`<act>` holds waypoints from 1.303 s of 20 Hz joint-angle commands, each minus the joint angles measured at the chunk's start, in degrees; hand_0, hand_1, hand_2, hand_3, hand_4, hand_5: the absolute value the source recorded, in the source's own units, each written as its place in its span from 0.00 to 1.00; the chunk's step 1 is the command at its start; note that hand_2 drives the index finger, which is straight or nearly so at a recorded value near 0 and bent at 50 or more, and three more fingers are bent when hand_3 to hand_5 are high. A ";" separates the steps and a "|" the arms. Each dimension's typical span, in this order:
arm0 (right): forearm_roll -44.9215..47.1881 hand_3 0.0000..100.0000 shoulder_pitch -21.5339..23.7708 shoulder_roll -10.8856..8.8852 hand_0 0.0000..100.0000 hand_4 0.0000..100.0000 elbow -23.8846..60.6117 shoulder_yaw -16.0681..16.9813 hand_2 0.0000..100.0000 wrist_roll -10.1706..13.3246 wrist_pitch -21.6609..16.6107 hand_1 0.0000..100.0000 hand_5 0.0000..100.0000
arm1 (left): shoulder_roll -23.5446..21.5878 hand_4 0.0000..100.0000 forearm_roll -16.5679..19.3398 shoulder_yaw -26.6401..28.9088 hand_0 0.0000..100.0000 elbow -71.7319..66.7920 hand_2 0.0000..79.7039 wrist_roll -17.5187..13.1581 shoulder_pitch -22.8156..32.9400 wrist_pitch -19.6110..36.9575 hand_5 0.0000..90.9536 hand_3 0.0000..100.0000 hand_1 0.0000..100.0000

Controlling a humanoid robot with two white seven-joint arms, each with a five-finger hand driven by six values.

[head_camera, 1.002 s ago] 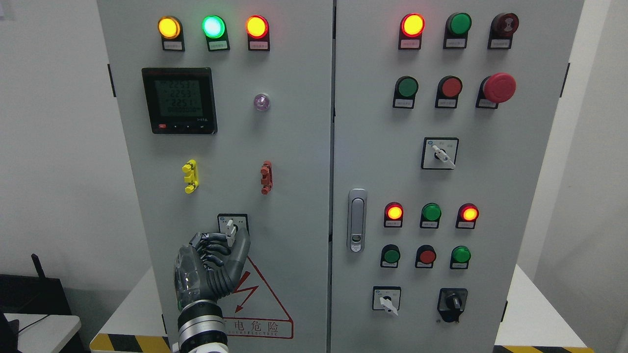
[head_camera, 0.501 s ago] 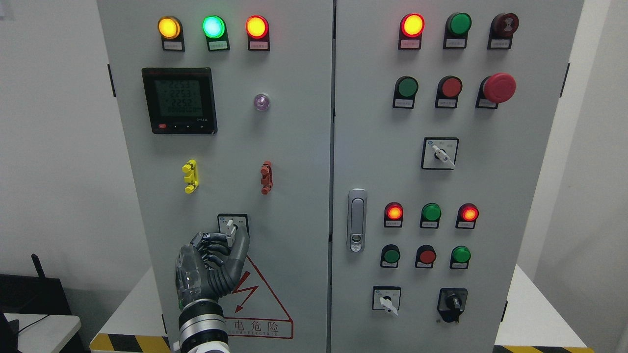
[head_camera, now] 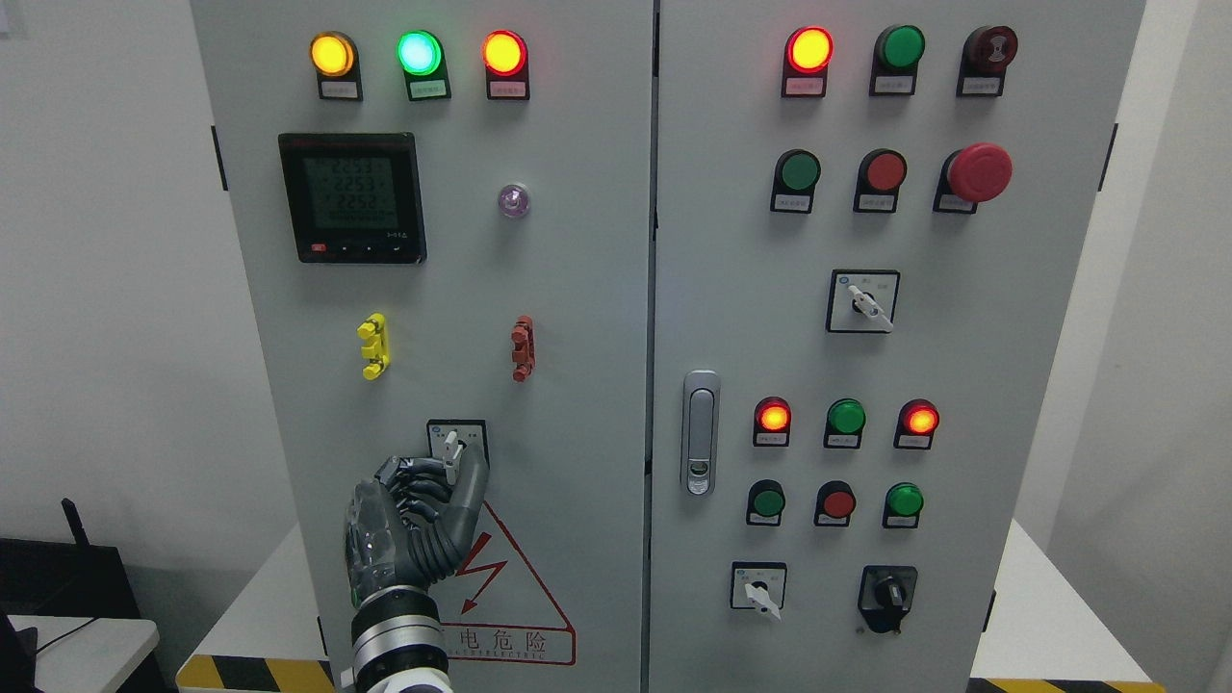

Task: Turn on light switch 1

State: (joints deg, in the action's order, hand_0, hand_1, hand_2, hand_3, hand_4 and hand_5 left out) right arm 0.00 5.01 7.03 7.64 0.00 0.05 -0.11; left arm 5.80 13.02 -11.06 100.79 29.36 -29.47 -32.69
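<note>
Your left hand (head_camera: 416,515) comes up from the bottom edge, left of the middle, and sits against the lower part of the grey cabinet's left door (head_camera: 577,318). Its dark fingers (head_camera: 423,478) are curled, with the thumb raised at the right, and they pinch the small white lever of the rotary selector switch (head_camera: 456,443), which is the task's switch as far as you can tell; no number on its plate is legible. That switch sits low on the left door, below and between the yellow terminal (head_camera: 372,346) and the red terminal (head_camera: 522,348), and just above the red-edged electric hazard triangle (head_camera: 505,602), whose left part your hand covers. The lever points nearly straight up, tilted a little to the left. Higher on the same door you see the digital meter (head_camera: 352,197) with lit digits and, along the top, three glowing lamps: yellow (head_camera: 331,54), green (head_camera: 420,52) and red (head_camera: 503,52). On the right door there is a red mushroom stop button (head_camera: 979,172), a door latch (head_camera: 700,432) near the seam, and more lamps, buttons and selector switches. Your right hand does not show.
</note>
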 commanded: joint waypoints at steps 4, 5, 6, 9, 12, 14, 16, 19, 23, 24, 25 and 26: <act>1.49 0.00 0.00 0.00 0.12 0.00 0.00 -1.14 0.00 0.04 0.02 0.39 0.00 | 0.00 0.85 -0.02 -0.01 0.20 -0.07 0.67 0.00 -0.24 -0.01 0.95 0.77 0.46; 1.49 0.00 0.00 0.00 0.12 0.00 0.00 -1.14 0.00 0.04 0.02 0.39 0.00 | 0.00 0.85 -0.02 -0.01 0.21 -0.07 0.68 0.00 -0.24 -0.01 0.95 0.77 0.46; 1.49 0.00 0.00 0.00 0.12 0.00 -0.08 -1.14 0.00 0.04 0.02 0.39 0.00 | 0.00 0.85 -0.02 -0.01 0.21 -0.07 0.68 0.00 -0.24 -0.01 0.95 0.77 0.45; 1.49 0.00 0.00 0.00 0.12 0.00 0.00 -1.14 0.00 0.04 0.02 0.39 0.00 | 0.00 0.85 -0.02 -0.01 0.23 -0.07 0.68 0.00 -0.24 -0.01 0.95 0.78 0.45; 1.49 0.00 0.00 0.00 0.12 0.00 -0.08 -1.14 0.00 0.04 0.02 0.39 0.00 | 0.00 0.86 -0.02 -0.01 0.24 -0.15 0.68 0.00 -0.24 -0.01 0.95 0.78 0.44; 1.49 0.00 0.00 0.00 0.12 0.00 -0.08 -1.14 0.00 0.04 0.02 0.39 0.00 | 0.00 0.86 -0.02 -0.01 0.24 -0.15 0.68 0.00 -0.32 -0.01 0.95 0.78 0.43; 1.49 0.00 0.00 0.00 0.12 0.00 0.00 -1.14 0.00 0.04 0.02 0.39 0.00 | 0.00 0.86 -0.02 -0.01 0.25 -0.15 0.68 0.00 -0.32 -0.01 0.95 0.78 0.43; 1.49 0.00 0.00 0.00 0.12 0.00 0.00 -1.14 0.00 0.04 0.02 0.39 0.00 | 0.00 0.86 -0.02 -0.01 0.27 -0.15 0.68 0.00 -0.24 -0.01 0.95 0.78 0.43; 1.49 0.00 0.00 0.00 0.12 0.00 0.00 -1.14 0.00 0.04 0.02 0.39 0.00 | 0.00 0.86 -0.02 -0.01 0.30 -0.15 0.68 -0.09 -0.24 -0.10 0.95 0.78 0.42; 1.49 0.00 0.00 0.00 0.12 0.00 0.00 -1.14 0.00 0.04 0.02 0.39 0.00 | 0.00 0.86 -0.02 -0.01 0.30 -0.15 0.68 -0.09 -0.24 -0.10 0.95 0.78 0.42; 1.49 0.00 0.00 0.00 0.12 0.00 0.00 -1.14 0.00 0.04 0.02 0.39 0.00 | 0.00 0.86 -0.02 -0.01 0.31 -0.24 0.68 -0.09 -0.24 -0.10 0.95 0.78 0.42; 1.49 0.00 0.00 0.00 0.12 0.00 0.00 -1.14 0.00 0.04 0.02 0.39 0.00 | 0.00 0.86 -0.02 -0.01 0.31 -0.24 0.68 -0.18 -0.32 -0.10 0.95 0.78 0.41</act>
State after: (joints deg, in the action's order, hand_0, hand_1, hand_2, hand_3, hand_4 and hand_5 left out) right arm 0.00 5.01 7.03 7.64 0.00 0.05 -0.11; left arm 5.80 13.01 -11.07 100.66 29.34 -29.74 -32.73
